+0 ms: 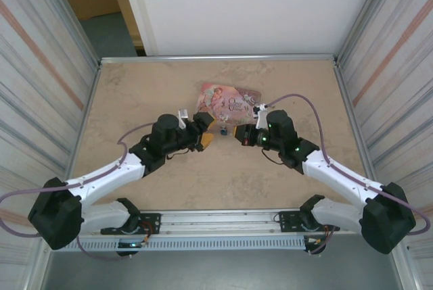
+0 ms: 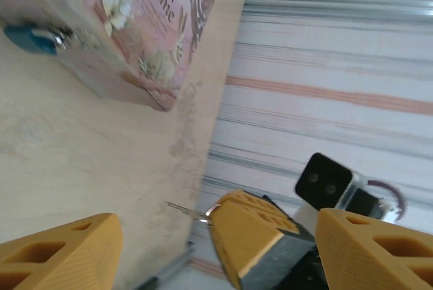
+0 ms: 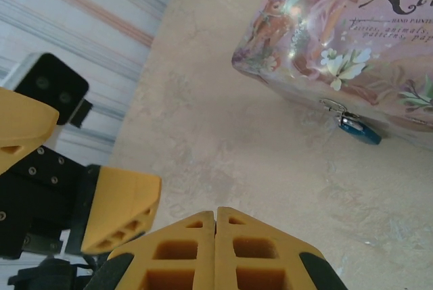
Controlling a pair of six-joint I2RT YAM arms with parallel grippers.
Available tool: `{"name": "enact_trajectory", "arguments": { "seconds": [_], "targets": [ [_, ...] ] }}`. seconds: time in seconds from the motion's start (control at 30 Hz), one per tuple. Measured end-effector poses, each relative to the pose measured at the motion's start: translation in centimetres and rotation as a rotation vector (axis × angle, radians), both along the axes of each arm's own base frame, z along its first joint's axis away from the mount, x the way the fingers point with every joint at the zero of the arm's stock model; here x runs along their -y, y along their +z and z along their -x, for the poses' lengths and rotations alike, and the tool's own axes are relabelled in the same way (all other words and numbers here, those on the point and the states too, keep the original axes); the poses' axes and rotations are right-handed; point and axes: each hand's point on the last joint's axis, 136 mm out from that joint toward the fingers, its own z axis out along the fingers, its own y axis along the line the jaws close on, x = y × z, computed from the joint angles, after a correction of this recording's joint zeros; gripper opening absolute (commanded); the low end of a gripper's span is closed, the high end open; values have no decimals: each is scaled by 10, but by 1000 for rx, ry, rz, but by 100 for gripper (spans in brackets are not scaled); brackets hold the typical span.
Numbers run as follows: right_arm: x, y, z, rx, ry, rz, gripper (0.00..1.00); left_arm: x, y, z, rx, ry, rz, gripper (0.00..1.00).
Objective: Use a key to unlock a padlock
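left fingers (image 2: 61, 253) apart, empty | right fingers (image 3: 189, 249) clamped on apparent key (image 2: 184, 210) | risk: padlock (image 3: 355, 128) ahead, unsteadied, is nudged aside and insertion is missed

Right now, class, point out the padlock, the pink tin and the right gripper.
padlock (image 3: 358, 130), right wrist view, on its blue body.
pink tin (image 1: 229, 103), top external view, on its illustrated lid.
right gripper (image 3: 215, 213), right wrist view, where its shut fingertips meet.
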Motion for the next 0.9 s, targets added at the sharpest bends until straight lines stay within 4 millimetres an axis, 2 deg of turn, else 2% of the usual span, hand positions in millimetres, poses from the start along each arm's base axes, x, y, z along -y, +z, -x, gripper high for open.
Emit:
{"name": "enact_trajectory", "arguments": {
  "seconds": [0.3, 0.5, 0.73, 0.9],
  "targets": [
    [-17, 19, -2, 55, 19, -10, 0, 17, -8, 8, -169, 23, 110, 77],
    [-30, 27, -1, 74, 44, -24, 0, 24, -14, 4, -220, 36, 149, 76],
    [-37, 27, 6, 72, 70, -26, 0, 27, -5, 0, -216, 56, 199, 70],
    [-38, 27, 7, 71, 79, -30, 0, 24, 2, -4, -201, 83, 223, 61]
  ]
}}
